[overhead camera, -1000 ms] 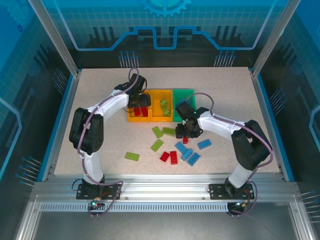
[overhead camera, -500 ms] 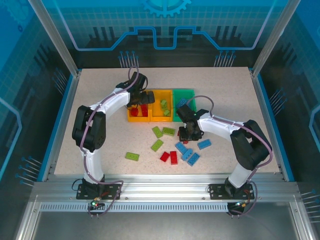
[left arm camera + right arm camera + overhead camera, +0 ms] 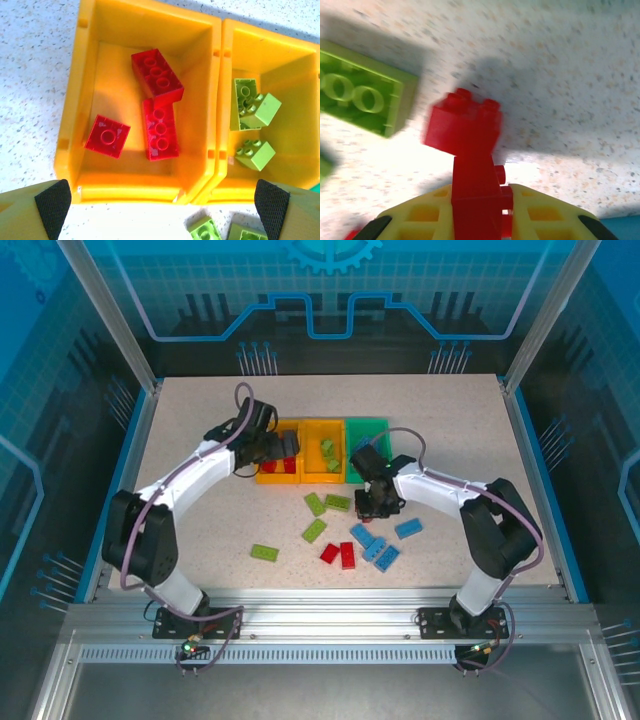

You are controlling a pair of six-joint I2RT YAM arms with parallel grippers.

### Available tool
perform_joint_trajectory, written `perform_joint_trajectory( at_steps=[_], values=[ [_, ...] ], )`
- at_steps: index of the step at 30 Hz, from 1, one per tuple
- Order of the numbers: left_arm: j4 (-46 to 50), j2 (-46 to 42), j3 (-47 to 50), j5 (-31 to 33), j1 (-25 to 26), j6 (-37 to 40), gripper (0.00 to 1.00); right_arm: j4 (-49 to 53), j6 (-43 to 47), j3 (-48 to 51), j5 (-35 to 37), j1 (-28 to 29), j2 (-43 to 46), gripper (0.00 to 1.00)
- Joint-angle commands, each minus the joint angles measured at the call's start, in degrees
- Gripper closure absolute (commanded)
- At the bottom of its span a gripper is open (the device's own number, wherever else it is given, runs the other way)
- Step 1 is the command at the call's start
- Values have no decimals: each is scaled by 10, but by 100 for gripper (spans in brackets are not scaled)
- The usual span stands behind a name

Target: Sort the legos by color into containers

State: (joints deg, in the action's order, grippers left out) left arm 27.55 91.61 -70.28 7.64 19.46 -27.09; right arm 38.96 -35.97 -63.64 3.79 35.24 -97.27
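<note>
**Item:** red lego [image 3: 472, 165], a single brick.
**Loc.:** well right of the red bin [image 3: 277, 477] and nearer the arm bases, beyond the lime bin [image 3: 323, 477] that sits touching it. On the desk [image 3: 230, 530] or just lifted: cannot tell, wrist view is blurred.
**Right jaws:** closed on the item; the studded red piece just beyond is a separate lego on the desk.
**Left jaws:** spread wide, holding nothing, hanging over the red bin, pads [image 3: 52, 202] at its near edge.
**Red bin contents:** 3 red legos [image 3: 160, 130]. Lime bin: lime legos [image 3: 250, 107].

**Risks (est.):**
- Item may pivot or slip out in transit.
- Route to the red bin crosses the lime bin: an early drop = wrong colour.
- Left arm occupies the space above the red bin: arm-to-arm contact unless it clears.
- Lime lego [image 3: 362, 100] just beside the item: may get nudged.
</note>
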Motion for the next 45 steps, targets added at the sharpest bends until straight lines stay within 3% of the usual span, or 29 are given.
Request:
perform_joint_trajectory(
  at_steps=[1,6,14,25,30,34,37,42,45],
  values=[
    [2,-36,45,1,4,-5,1,-11,8,-45,-40,8,26,77],
    [9,-89,105,13,6,-5,1,-51,7,-101,-105,4,4,78],
    [18,-140,167,24,15,-15,1,-148,-36,-238,-221,1,-118,78],
    [31,-160,207,41,59,-36,1,-117,-68,-462,-264,-4,-293,78],
    [26,-162,215,41,77,-41,1,-129,-83,-518,-275,-9,-347,76],
    [28,-160,207,44,105,-22,1,-130,-91,-547,-280,-10,-375,68],
    [25,-160,205,44,131,-2,1,-139,-90,-543,-283,-10,-370,50],
    [26,-156,204,36,188,34,1,-138,-72,-527,-289,-10,-332,27],
    [33,-151,203,32,231,45,1,-134,-58,-504,-287,-12,-301,22]
  ],
)
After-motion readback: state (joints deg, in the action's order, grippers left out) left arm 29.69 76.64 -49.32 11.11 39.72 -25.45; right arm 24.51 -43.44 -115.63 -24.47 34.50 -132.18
